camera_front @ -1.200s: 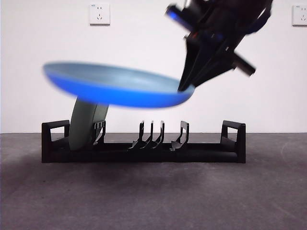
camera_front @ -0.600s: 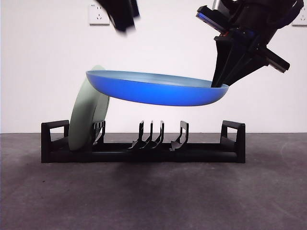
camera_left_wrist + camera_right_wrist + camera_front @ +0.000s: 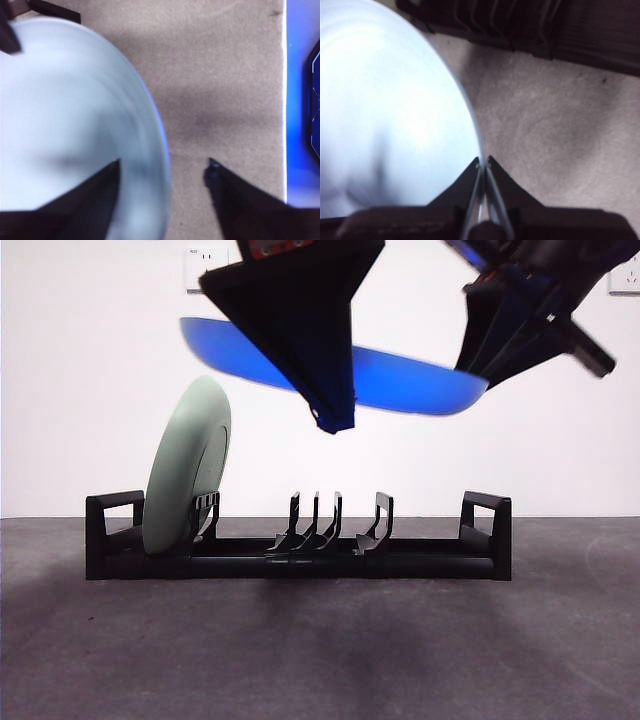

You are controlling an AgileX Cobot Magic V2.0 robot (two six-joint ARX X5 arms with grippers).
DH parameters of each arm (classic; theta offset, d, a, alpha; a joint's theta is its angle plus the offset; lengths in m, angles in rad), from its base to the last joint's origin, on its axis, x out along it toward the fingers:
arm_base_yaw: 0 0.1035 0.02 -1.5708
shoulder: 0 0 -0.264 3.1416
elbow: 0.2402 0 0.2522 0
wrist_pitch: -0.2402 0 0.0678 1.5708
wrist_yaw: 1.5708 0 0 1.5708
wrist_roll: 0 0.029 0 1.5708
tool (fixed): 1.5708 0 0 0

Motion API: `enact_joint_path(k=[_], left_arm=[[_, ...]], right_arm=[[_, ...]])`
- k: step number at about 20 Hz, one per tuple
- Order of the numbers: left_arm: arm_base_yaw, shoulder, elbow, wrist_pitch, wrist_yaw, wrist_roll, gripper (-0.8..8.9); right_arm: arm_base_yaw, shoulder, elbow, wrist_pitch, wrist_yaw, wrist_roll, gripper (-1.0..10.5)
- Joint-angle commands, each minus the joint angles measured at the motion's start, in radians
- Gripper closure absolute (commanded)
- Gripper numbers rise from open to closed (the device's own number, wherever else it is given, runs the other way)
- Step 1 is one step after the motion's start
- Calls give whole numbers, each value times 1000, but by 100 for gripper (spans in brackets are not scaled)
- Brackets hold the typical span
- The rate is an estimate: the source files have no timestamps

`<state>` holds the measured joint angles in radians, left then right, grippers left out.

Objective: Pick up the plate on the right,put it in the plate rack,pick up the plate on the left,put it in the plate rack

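Above the rack [image 3: 300, 550], the right gripper [image 3: 484, 161] pinches the blue plate's [image 3: 410, 380] rim, holding it nearly flat in the air. Beside it, the left gripper [image 3: 162, 170] hangs with jaws wide, straddling that plate's edge. A green plate [image 3: 185, 470] stands in the rack's end slot.

Front camera low, table-level; wrist cameras overhead, sharing blue plate [image 3: 420, 380].

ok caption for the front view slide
Right tool holds blue plate above plate rack; green plate already racked.
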<state>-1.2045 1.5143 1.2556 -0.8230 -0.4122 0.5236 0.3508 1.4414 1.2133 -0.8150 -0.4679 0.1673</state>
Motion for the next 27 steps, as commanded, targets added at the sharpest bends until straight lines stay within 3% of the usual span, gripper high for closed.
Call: enact_joint_path(k=[1,4,16,20,25,27], left_arm=[[16,11,-4,7,2,6,695],[37,12,-4,7,7,6,825],[41,12,-4,78,78,9,822],[41,11,-4,109,79,9,822],[45,11,-4,217,93,0,822],[64,11,-4,285,130,-29,822]], right_arm=[[-17,-35,6,-14,-5,-16,962],[-42,-71,6,-41,-5,-31,962],[-50,-174,6,-50,-5,-53,938],[-50,-219,6,-44,-3,-56,718],[-91,-323,6,68,5,-52,720],[-103,-384,6,137,48,-49,721]])
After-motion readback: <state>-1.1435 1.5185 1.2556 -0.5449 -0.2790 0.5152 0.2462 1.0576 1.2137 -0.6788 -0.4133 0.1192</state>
